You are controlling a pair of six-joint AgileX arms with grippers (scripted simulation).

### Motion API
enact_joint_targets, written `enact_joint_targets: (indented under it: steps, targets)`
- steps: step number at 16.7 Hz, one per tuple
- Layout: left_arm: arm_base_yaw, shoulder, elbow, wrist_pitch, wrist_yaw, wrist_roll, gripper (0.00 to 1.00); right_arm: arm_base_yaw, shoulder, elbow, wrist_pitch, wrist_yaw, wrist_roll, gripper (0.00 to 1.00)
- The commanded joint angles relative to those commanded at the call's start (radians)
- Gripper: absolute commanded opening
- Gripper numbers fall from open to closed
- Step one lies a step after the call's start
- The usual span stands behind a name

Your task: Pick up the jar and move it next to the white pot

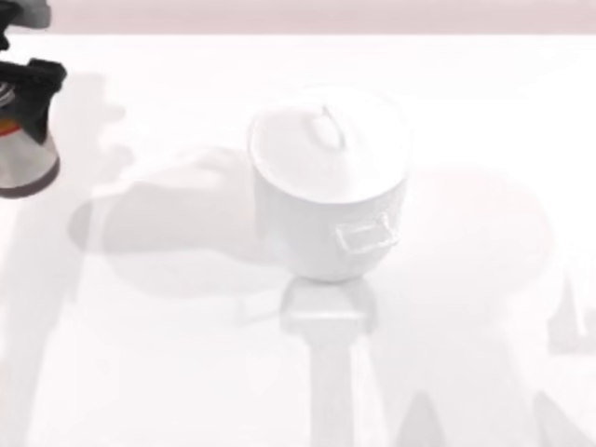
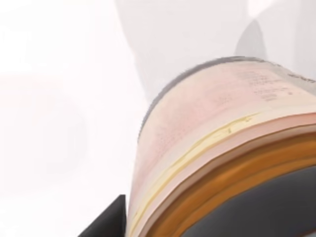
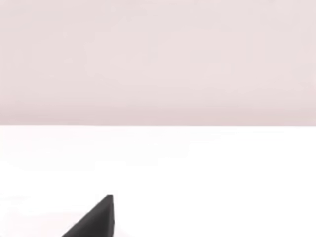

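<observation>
White, evenly lit counter [image 1: 168, 372] is carrying a large all-white round cooking pot [image 1: 326, 182] with a knobbed lid at its middle. Well to the pot's left, the left gripper [image 1: 20, 98] is pinching a small cylindrical jar [image 1: 23, 158] with a pale label and orange band between its dark fingers. Judging the carry: keep the jar upright, approach low, and stop just short of the pot's wall. Right arm is sitting parked out of the top view; I cannot tell its fingers' state.
</observation>
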Motion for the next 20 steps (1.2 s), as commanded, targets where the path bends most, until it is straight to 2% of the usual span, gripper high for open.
enact_joint_targets:
  steps: [9, 11, 14, 20]
  targets:
    - [-0.004, -0.069, -0.065, 0.042, 0.0, -0.002, 0.0, 0.0, 0.0, 0.0, 0.0, 0.0, 0.0, 1.0]
    - [-0.023, -0.068, -0.075, 0.056, -0.004, -0.038, 0.0, 0.0, 0.0, 0.0, 0.0, 0.0, 0.0, 1.0]
    - [-0.089, -0.065, -0.11, 0.096, -0.016, -0.16, 0.0, 0.0, 0.0, 0.0, 0.0, 0.0, 0.0, 1.0]
    - [-0.262, -0.054, -0.209, 0.198, -0.046, -0.504, 0.0, 0.0, 0.0, 0.0, 0.0, 0.0, 0.0, 1.0]
